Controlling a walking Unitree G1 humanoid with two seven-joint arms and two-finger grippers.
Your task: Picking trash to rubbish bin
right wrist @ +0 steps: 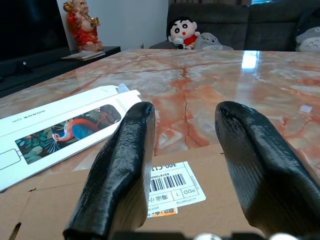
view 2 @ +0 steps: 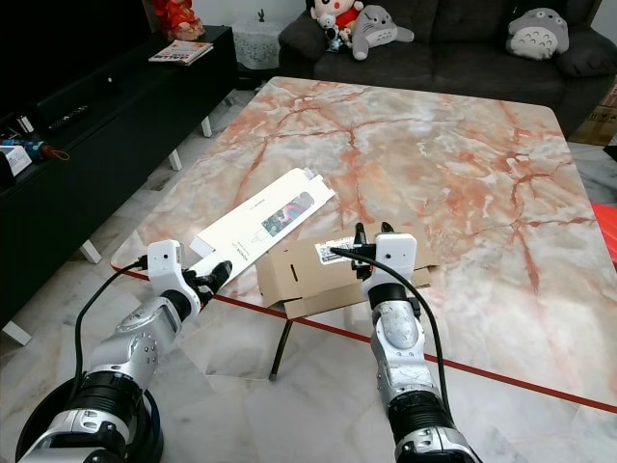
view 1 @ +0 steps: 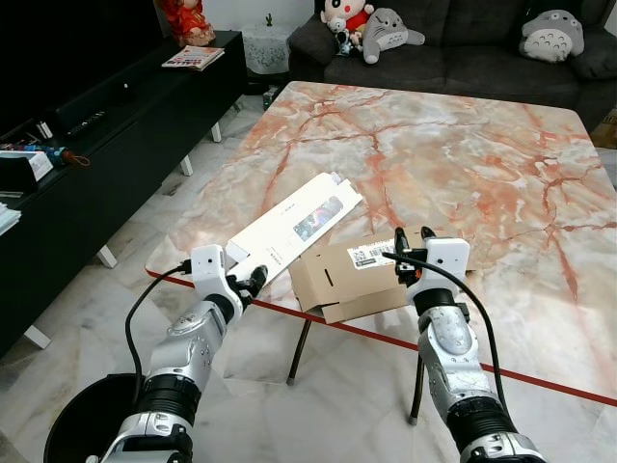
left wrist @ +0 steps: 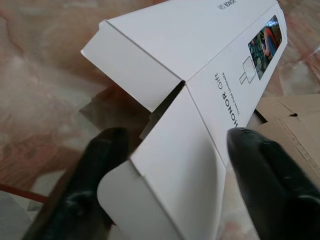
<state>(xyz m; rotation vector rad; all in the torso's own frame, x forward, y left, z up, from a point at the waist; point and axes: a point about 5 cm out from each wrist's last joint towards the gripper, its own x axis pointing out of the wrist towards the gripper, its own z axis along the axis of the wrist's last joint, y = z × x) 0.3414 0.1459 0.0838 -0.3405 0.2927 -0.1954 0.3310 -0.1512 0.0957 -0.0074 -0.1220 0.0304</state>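
We find the left tool (view 1: 253,282) released, its two black fingers (left wrist: 107,165) spread to either side of the near end flap of the white carton (view 1: 294,224). The fingers stand beside the flap rather than pressing it; no grip is made yet. The white carton lies flat on the marble bench (view 1: 463,154) at its near left edge, one end slightly overhanging towards the robot. Its long axis runs from the left tool diagonally away and to the right, so the tool meets it end-on.

The right tool (view 1: 412,253) is also released, fingers (right wrist: 120,175) apart and holding nothing, poised just above the brown cardboard box (view 1: 347,280), over its barcode label (right wrist: 172,189). That box stands unflattened at the near edge of the bench, touching the white carton's right side.

The black rubbish bin (view 1: 87,420) stands on the floor below and to the left of the left arm. We judge the left arm the nearer to both carton and bin; closing on the flap is the step in hand.
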